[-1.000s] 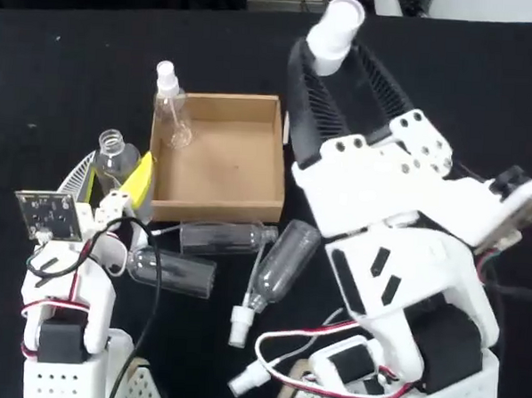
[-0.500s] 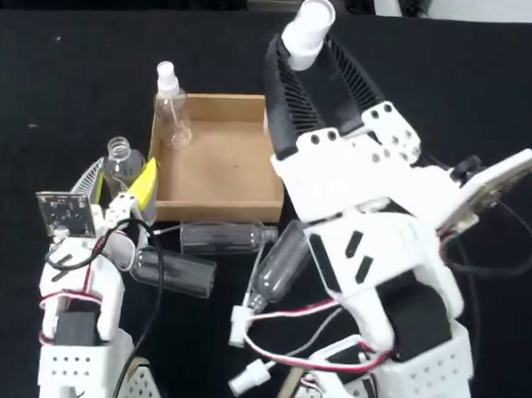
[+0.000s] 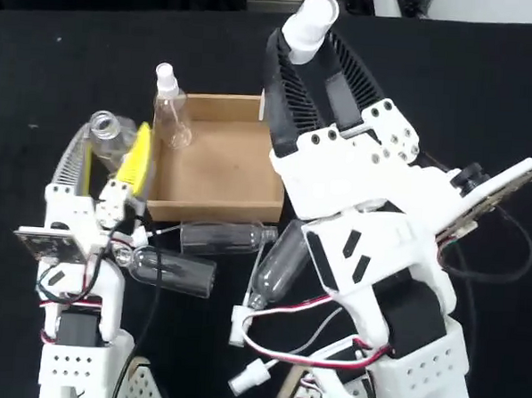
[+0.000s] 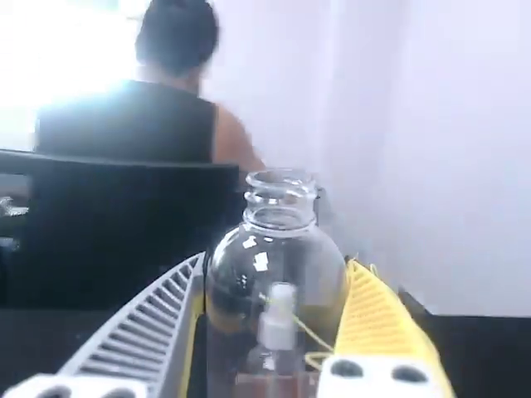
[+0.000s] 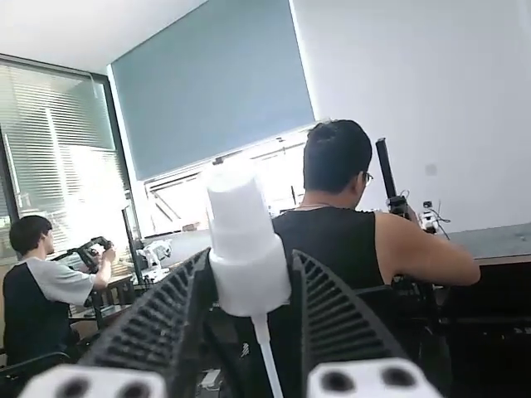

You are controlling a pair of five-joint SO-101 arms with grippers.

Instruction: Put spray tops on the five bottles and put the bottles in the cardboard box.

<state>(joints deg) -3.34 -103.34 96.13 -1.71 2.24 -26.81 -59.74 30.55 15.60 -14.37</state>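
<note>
Left tool clamped on an uncapped bottle, right tool on a white spray top, both seemingly aloft.

i see the cardboard box mid-table, with a capped bottle standing at its back left corner. just left of the box, my left gripper holds an open bottle upright. my right gripper holds a spray top up behind the box's right side. three bottles lie in front of the box.
</note>
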